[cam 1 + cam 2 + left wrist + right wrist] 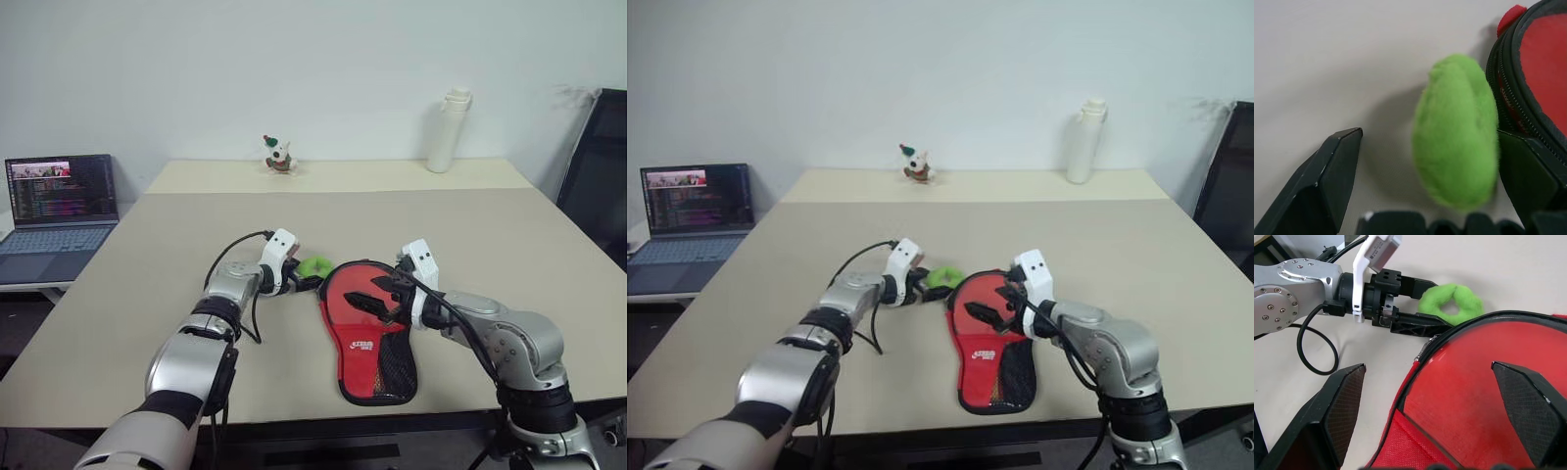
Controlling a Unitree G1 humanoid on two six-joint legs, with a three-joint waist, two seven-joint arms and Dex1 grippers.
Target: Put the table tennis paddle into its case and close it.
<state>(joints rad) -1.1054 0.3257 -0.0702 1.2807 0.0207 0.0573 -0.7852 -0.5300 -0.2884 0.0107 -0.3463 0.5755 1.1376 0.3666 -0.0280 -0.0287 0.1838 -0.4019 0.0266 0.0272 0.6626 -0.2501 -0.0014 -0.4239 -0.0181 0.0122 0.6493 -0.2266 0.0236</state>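
The case (364,357) lies flat on the table (490,235), red side up with a white logo and a black mesh pocket (395,367). Its round end points away from me. The table tennis paddle is hidden from view. A fluffy green ring (313,265) rests against the round end's left rim, beside the zip (1508,88). My left gripper (309,276) is open, its fingers on either side of the green ring (1457,132). Just above the case's round end (1488,382), my right gripper (370,299) hovers open and holds nothing.
A white bottle (449,130) and a small toy figure (279,155) stand at the table's far edge. An open laptop (61,201) sits on a lower surface to the left. A black chair (598,176) is at the right edge.
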